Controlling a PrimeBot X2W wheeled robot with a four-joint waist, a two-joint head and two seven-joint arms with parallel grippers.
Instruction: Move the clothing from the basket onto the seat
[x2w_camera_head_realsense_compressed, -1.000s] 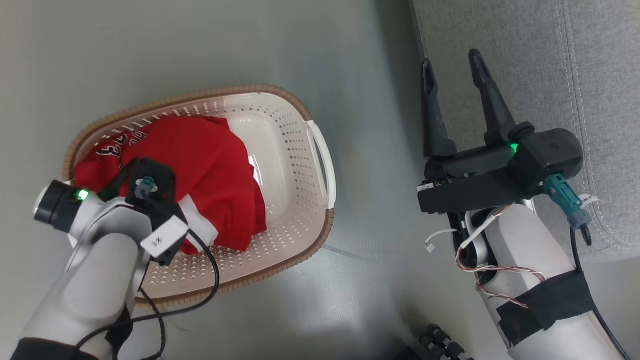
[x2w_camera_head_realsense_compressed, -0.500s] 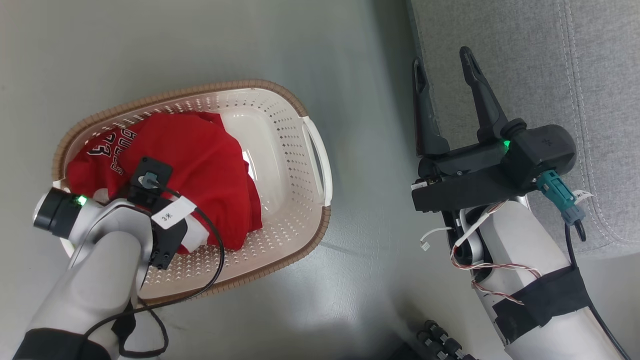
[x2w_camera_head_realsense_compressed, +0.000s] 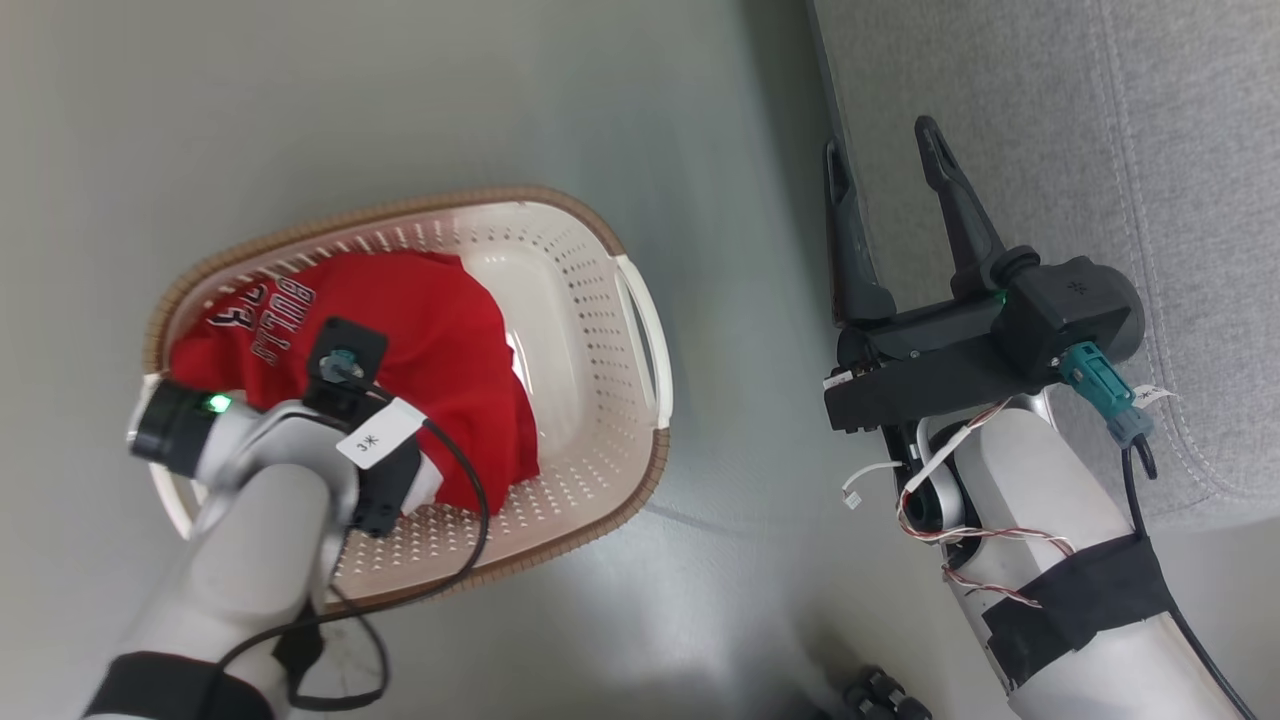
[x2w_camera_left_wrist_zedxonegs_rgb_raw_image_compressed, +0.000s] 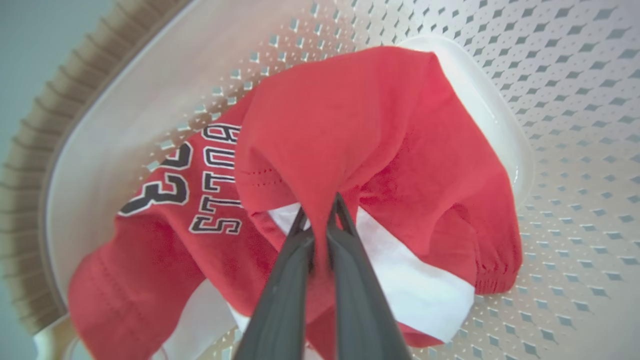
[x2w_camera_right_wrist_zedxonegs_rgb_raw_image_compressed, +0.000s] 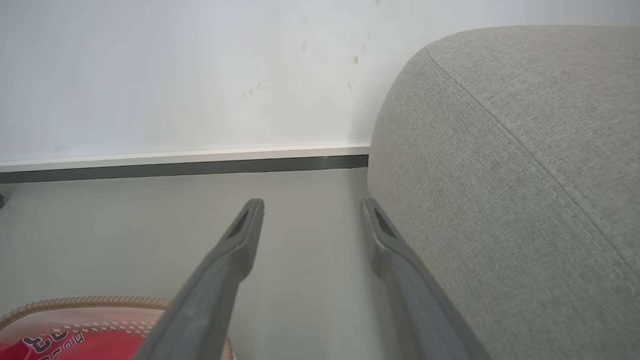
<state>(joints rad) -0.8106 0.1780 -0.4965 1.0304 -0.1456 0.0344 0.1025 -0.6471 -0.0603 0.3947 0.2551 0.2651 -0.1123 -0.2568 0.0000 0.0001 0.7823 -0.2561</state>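
Down in the basket (x2w_camera_head_realsense_compressed: 590, 300), the red clothing (x2w_camera_left_wrist_zedxonegs_rgb_raw_image_compressed: 350, 110) says "BULLS" and "23". The left gripper (x2w_camera_left_wrist_zedxonegs_rgb_raw_image_compressed: 318, 210) pinches a fold of it tight. The right gripper (x2w_camera_head_realsense_compressed: 878, 137) is wide open beside the grey seat (x2w_camera_head_realsense_compressed: 1050, 120). A wrist tag (x2w_camera_head_realsense_compressed: 378, 435) says "3米".

Bright, even light; soft glare on the floor (x2w_camera_head_realsense_compressed: 600, 620); basket (x2w_camera_left_wrist_zedxonegs_rgb_raw_image_compressed: 25, 165) rim blurry, curved at frame edge.

Lower edge of clothing (x2w_camera_left_wrist_zedxonegs_rgb_raw_image_compressed: 350, 115) behind left hand (x2w_camera_left_wrist_zedxonegs_rgb_raw_image_compressed: 320, 207)
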